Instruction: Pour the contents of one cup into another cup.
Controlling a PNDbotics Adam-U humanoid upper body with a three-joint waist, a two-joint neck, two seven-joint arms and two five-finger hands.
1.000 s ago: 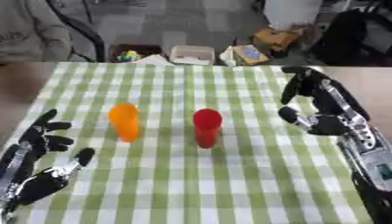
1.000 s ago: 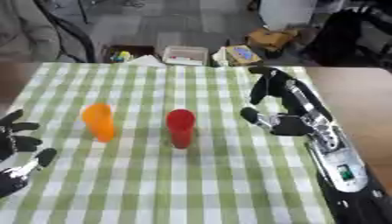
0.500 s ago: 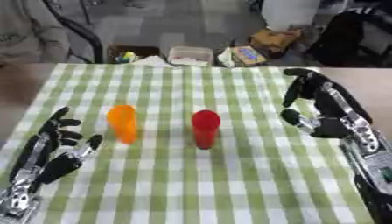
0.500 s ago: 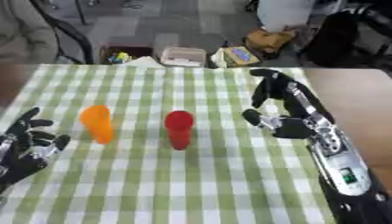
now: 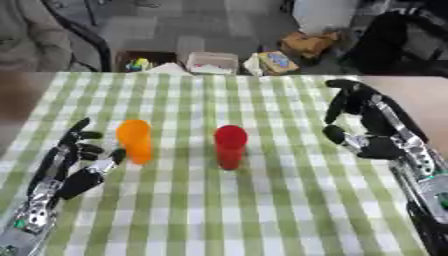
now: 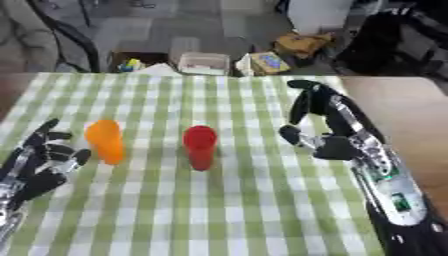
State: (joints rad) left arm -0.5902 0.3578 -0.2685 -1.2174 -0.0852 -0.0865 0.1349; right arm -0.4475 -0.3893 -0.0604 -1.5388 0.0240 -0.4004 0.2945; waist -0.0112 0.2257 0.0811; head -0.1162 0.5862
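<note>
An orange cup [image 5: 135,141] stands upright on the left part of the green-checked cloth [image 5: 262,200]. A red cup [image 5: 230,147] stands upright beside it, near the middle. My left hand [image 5: 77,165] is open just left of the orange cup, its fingers spread and close to the cup's side without holding it. To the right of the red cup, a good gap away, my right hand [image 5: 366,131] stays half open with its fingers curled toward the thumb.
Beyond the table's far edge lie a white box [image 5: 212,63], a small bin of coloured things [image 5: 140,62] and packets [image 5: 278,61] on the floor. A bare wooden table top [image 5: 411,92] shows to the right of the cloth.
My left hand has come up and rightward from the lower left corner, closing in on the orange cup. The right hand and both cups have hardly moved.
</note>
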